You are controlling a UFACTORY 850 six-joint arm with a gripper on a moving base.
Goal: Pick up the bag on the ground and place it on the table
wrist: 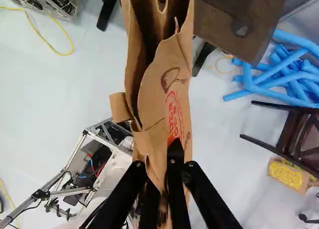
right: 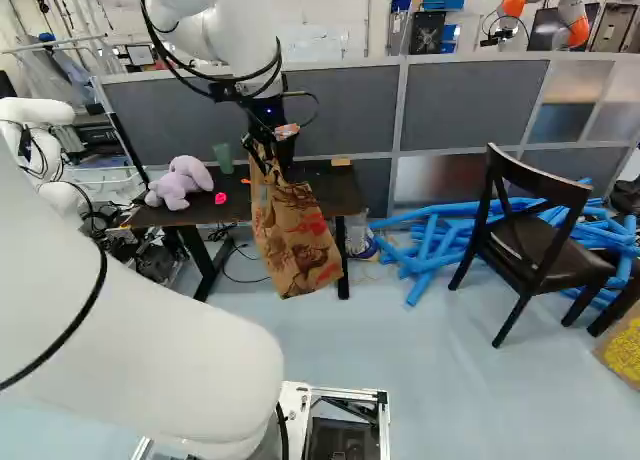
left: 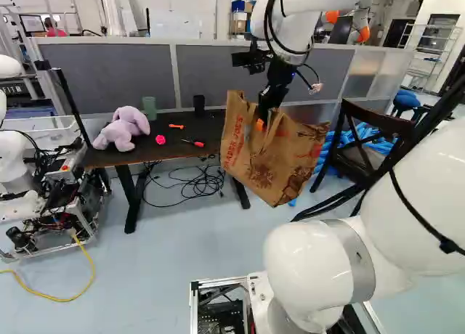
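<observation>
Bag (left: 269,163) of brown paper hung from my gripper (left: 263,120), whose fingers were clamped on its upper part by the handle. It hung tilted above the floor (right: 350,380), at the near side of the counter (left: 168,149), and hid part of the far right end. Red lettering and darker printed drawings marked its sides, bent by creases; its inner bottom was out of sight. Folded paper partly covered my fingertips. Near right, a box (right: 622,348) with yellow print was cut off in the right base view.
</observation>
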